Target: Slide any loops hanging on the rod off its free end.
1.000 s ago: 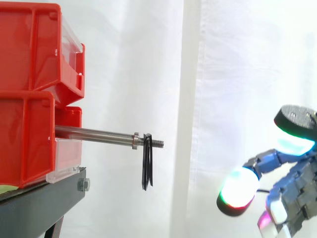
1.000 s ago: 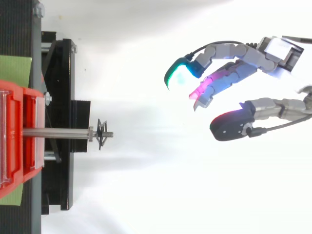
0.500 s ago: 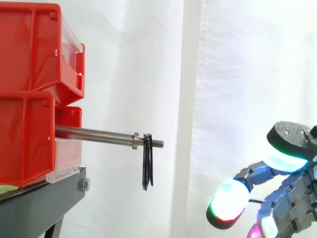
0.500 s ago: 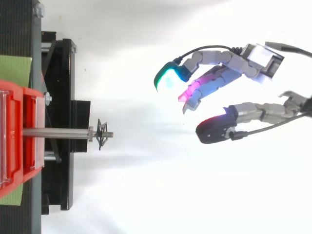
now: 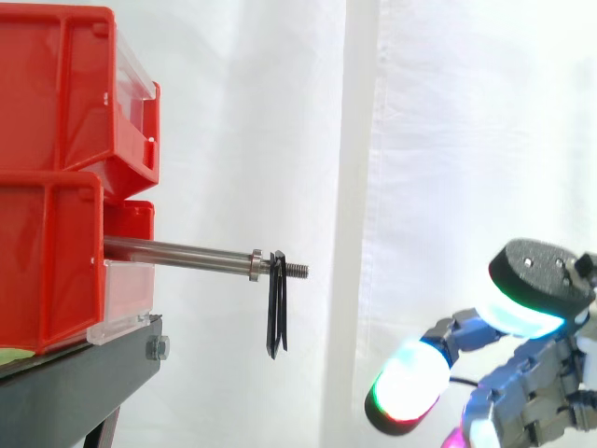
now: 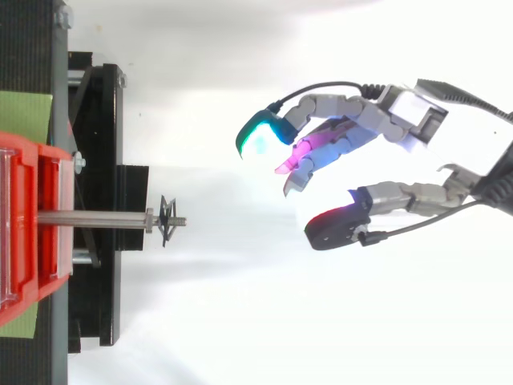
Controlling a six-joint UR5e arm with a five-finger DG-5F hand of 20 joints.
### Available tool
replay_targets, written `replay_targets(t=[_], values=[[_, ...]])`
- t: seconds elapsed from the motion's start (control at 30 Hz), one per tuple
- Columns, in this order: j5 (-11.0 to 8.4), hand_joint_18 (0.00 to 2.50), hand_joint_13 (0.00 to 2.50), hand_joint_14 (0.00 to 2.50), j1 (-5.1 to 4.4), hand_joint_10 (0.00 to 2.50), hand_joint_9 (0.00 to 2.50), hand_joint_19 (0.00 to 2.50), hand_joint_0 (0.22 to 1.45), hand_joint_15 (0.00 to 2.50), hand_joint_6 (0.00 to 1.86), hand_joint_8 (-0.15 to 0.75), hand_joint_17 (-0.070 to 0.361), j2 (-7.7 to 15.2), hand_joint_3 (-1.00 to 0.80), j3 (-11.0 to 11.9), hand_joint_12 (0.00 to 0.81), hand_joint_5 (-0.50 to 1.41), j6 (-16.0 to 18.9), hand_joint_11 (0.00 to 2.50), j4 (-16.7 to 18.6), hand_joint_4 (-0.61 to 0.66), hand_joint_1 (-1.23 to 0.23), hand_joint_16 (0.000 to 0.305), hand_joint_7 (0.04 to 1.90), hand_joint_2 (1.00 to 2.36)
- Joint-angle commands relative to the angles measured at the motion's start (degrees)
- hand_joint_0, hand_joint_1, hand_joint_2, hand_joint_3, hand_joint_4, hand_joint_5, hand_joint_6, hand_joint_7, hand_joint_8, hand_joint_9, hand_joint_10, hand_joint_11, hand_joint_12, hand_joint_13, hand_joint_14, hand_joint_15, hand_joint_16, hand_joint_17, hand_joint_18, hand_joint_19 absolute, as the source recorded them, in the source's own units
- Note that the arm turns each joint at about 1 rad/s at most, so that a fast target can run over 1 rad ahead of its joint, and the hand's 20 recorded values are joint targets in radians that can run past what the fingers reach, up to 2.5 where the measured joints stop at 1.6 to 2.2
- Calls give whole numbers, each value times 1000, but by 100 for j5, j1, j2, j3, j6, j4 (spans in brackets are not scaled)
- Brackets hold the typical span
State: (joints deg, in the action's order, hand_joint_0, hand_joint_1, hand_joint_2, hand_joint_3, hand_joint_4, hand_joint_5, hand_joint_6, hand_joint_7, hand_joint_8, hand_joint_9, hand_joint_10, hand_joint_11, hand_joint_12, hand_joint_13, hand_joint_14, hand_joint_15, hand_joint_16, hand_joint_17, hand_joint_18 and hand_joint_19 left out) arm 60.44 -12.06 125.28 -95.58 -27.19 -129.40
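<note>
Thin black loops (image 5: 277,308) are hung near the threaded free end of the horizontal steel rod (image 5: 177,250); the hand (image 6: 405,120), fingers spread and empty, is held well apart, presumably for approach.

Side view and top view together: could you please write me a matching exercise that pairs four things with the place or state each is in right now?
Things:
1. black loops
2. steel rod
3. red bins
4. hand

Places or states:
A. stacked on the black stand
B. open, holding nothing, apart from the rod beyond its free end
C. hanging near the threaded free end
D. sticking out from the lower bin's front

Pairs: 1-C, 2-D, 3-A, 4-B
</note>
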Motion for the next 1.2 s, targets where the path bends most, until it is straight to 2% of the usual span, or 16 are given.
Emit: replay_targets(t=[0.0, 0.17, 0.2, 0.27, 0.33, 0.4, 0.43, 0.5, 0.63, 0.8, 1.0, 1.17], values=[[2, 781, 877, 14, -7, 16, 1047, 461, 598, 402, 502, 296, 112, 313, -404, 127, 349, -133, -5, 594, 240, 299, -580, 50, 848, 1008], [-6, 787, 880, 14, -7, 13, 1051, 459, 598, 402, 503, 295, 113, 497, -405, 347, 347, -133, 12, 596, 248, 299, -579, 50, 850, 1008], [2, 788, 880, 15, -7, 13, 1050, 459, 598, 401, 502, 298, 113, 603, -403, 470, 347, -133, 3, 593, 178, 300, -579, 50, 851, 1009], [11, 789, 882, 14, -7, 13, 1049, 459, 598, 402, 502, 299, 113, 752, -403, 532, 346, -133, 12, 600, 134, 300, -579, 50, 852, 1008], [46, 789, 882, 14, 2, 14, 1048, 457, 598, 399, 503, 296, 113, 840, -404, 628, 348, -133, 38, 600, 125, 302, -578, 50, 852, 1008], [161, 788, 881, 14, 11, 13, 1042, 457, 598, 398, 503, 299, 113, 1086, -404, 866, 350, -134, 153, 593, 134, 302, -578, 50, 852, 1008], [161, 788, 879, 16, 11, 15, 1041, 459, 598, 400, 502, 297, 113, 1086, -404, 866, 349, -134, 153, 592, 134, 303, -578, 50, 853, 1008], [266, 788, 879, 15, 11, 13, 1041, 465, 598, 397, 503, 296, 114, 1209, -404, 1085, 350, -134, 205, 599, 117, 302, -577, 50, 851, 1008], [468, 790, 877, 13, 20, 16, 1037, 459, 599, 398, 503, 300, 113, 1218, -406, 1270, 349, -134, 109, 596, 134, 304, -580, 50, 852, 1007], [574, 790, 869, 14, 37, 13, 1007, 458, 599, 398, 503, 293, 114, 1218, -409, 1428, 349, -137, -93, 598, 204, 291, -594, 51, 922, 1008], [644, 789, 863, 13, 37, 14, 983, 457, 601, 394, 502, 290, 113, 1227, -409, 1446, 349, -137, -410, 596, 503, 258, -625, 50, 1040, 1008], [662, 790, 864, 14, 46, 12, 981, 459, 602, 397, 502, 292, 113, 1218, -409, 1446, 348, -137, -594, 601, 679, 268, -632, 50, 1049, 1007]])
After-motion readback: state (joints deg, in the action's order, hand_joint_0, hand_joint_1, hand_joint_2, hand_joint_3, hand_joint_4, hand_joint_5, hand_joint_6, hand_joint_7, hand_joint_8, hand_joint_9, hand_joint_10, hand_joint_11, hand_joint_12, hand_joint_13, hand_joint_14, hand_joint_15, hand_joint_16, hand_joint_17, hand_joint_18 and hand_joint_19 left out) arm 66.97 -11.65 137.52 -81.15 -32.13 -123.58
